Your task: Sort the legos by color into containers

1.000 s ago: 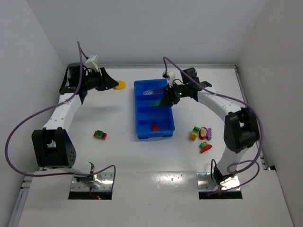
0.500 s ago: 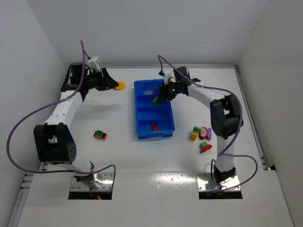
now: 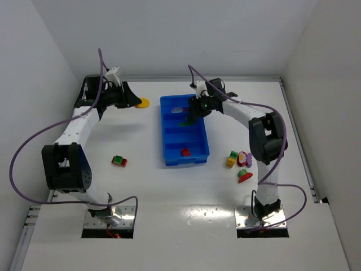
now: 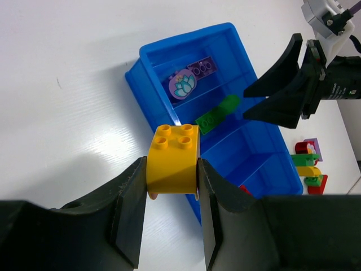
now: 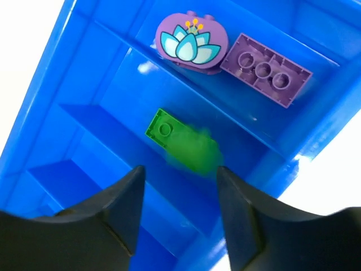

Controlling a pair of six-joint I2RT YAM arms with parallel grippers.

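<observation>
Yellow brick (image 4: 173, 160) sits clamped between the left jaws, while the right jaws stand parted and empty, a green brick (image 5: 183, 144) below them in the blue tray (image 5: 84, 68).

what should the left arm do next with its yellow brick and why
Probably swing the left gripper, shut on the yellow brick, over the tray's bare compartment: purple pieces, a green brick and a red piece already occupy the others.

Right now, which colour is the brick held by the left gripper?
Yellow brick, clearest in the left wrist view.
</observation>
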